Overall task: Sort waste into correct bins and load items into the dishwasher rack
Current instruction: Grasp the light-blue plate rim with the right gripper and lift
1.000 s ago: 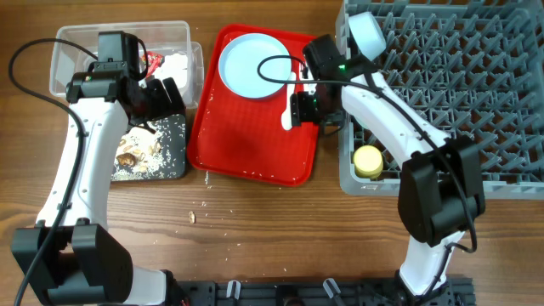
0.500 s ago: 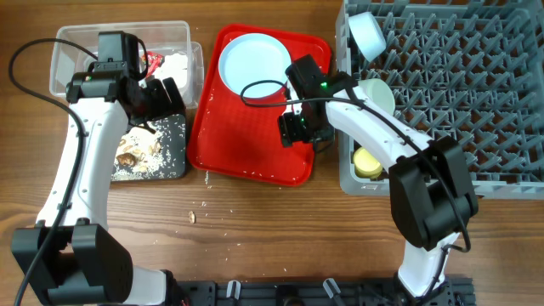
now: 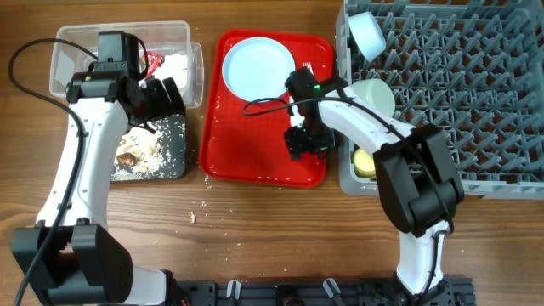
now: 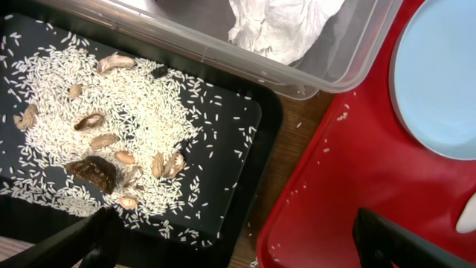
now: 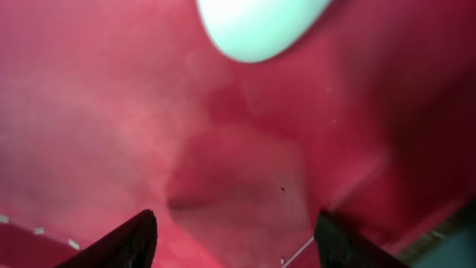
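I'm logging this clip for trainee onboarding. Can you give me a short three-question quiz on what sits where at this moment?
1. True or false: the pale blue plate lies on the red tray.
2. Where is the yellow cup? A) clear tub B) dishwasher rack C) black tray
3. What is the right pincer holding?
Key: 1 true; 2 B; 3 nothing, it is open above the red tray.
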